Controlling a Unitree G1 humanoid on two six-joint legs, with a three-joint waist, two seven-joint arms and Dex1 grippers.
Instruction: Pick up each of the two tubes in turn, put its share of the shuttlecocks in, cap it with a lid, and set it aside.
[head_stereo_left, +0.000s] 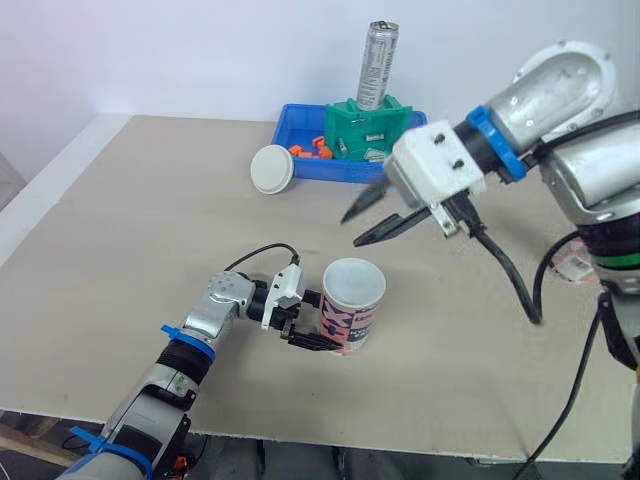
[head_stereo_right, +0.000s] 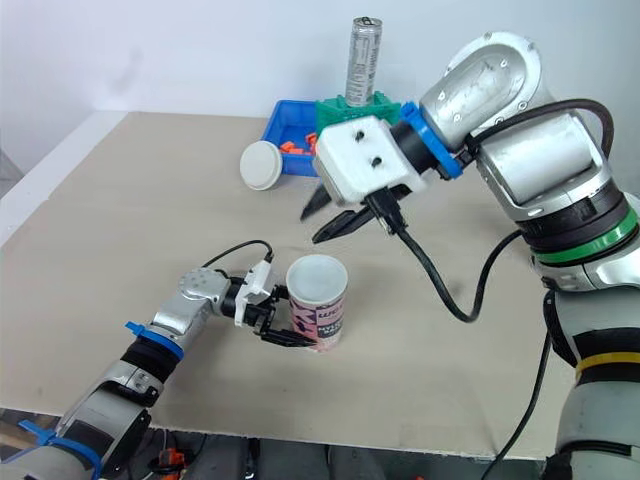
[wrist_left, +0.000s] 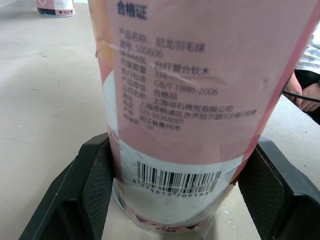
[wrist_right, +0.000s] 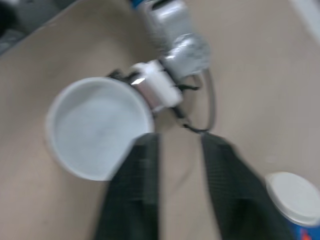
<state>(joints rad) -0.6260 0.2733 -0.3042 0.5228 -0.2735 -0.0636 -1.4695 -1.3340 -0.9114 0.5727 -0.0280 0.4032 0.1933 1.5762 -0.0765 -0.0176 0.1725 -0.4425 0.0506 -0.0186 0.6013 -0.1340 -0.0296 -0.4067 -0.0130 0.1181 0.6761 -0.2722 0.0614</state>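
Observation:
A pink-and-white tube (head_stereo_left: 352, 305) stands upright on the table near the front, its top showing white. My left gripper (head_stereo_left: 312, 334) is shut on its lower part; in the left wrist view the black fingers (wrist_left: 92, 172) sit on both sides of the printed label (wrist_left: 175, 85). My right gripper (head_stereo_left: 365, 222) hangs in the air above and just behind the tube, mostly shut with nothing between its fingers (wrist_right: 135, 195). A white lid (head_stereo_left: 272, 168) leans against the blue bin. A second tube (wrist_left: 54, 6) stands farther off on the table.
At the back of the table a blue bin (head_stereo_left: 300, 125) holds small orange pieces, a green block (head_stereo_left: 365, 130) and a tall silver can (head_stereo_left: 377, 62). A person's hand (wrist_left: 304, 92) rests beyond the table edge. The table's far left strip is bare.

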